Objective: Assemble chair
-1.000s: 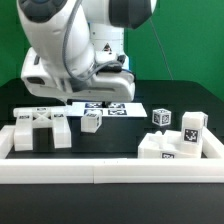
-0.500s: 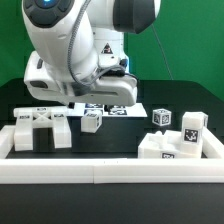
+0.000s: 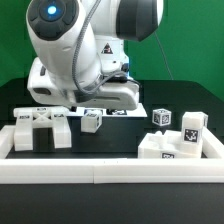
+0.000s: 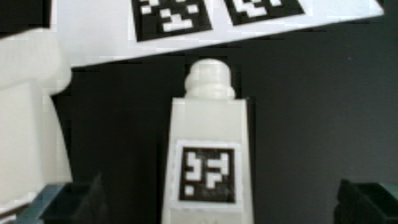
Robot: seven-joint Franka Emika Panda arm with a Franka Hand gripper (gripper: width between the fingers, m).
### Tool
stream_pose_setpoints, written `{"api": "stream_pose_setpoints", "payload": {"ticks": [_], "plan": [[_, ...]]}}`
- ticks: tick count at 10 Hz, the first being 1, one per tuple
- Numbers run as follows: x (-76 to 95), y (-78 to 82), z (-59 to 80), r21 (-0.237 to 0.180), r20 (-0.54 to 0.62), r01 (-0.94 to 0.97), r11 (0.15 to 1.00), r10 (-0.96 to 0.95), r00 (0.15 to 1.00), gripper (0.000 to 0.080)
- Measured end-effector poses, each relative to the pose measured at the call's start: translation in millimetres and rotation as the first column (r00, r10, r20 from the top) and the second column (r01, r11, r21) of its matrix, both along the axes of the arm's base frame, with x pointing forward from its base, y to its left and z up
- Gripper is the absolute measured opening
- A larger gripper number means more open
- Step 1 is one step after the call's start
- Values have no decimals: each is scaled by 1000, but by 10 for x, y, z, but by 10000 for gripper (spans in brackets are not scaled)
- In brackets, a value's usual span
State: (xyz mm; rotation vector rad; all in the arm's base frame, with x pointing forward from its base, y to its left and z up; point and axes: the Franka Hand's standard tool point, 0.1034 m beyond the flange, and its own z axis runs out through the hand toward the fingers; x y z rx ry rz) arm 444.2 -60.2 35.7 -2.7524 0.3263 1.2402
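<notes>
The long white plastic chair leg [image 4: 210, 130], squared in section, with a rounded peg at one end and a black-and-white tag on its upper face, lies flat on the black table [image 3: 120, 138]; in the exterior view it shows as a short white block [image 3: 92, 121] just at six o'clock of the thin white marker board [image 3: 108, 108], directly beneath the arm's wrist

The white robot gripper [image 4: 217, 200] hangs over the leg with its jaws spread wide; the two dark fingertips [image 4: 370, 200] stand either side of the leg's tagged end, apart from it, pinching nothing

The relation that matters: the leg sits between the jaws, roughly centred, and its long axis runs square across the line joining the fingertips; in the exterior view that axis points from six to twelve o'clock, peg end toward the marker board; a straight descent and a squeeze across the narrow width looks like what the next move calls for, with little turning of the wrist needed

The chunky white slotted seat block [image 3: 40, 129] rests at nine o'clock of the leg, near but not touching; it is the closest obstacle for the finger on that side; the other tagged white chair parts [image 3: 168, 147] lie well apart toward three o'clock, inside the long white border rail [image 3: 110, 172]
</notes>
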Motion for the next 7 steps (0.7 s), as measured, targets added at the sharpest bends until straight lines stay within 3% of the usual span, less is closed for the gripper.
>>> {"api": "stream_pose_setpoints", "payload": {"ticks": [2, 7], "plan": [[-7, -10, -24, 14, -71, 2, 1000, -1, 997, 649], [-11, -13, -63, 12, -72, 1, 1000, 0, 997, 649]]}}
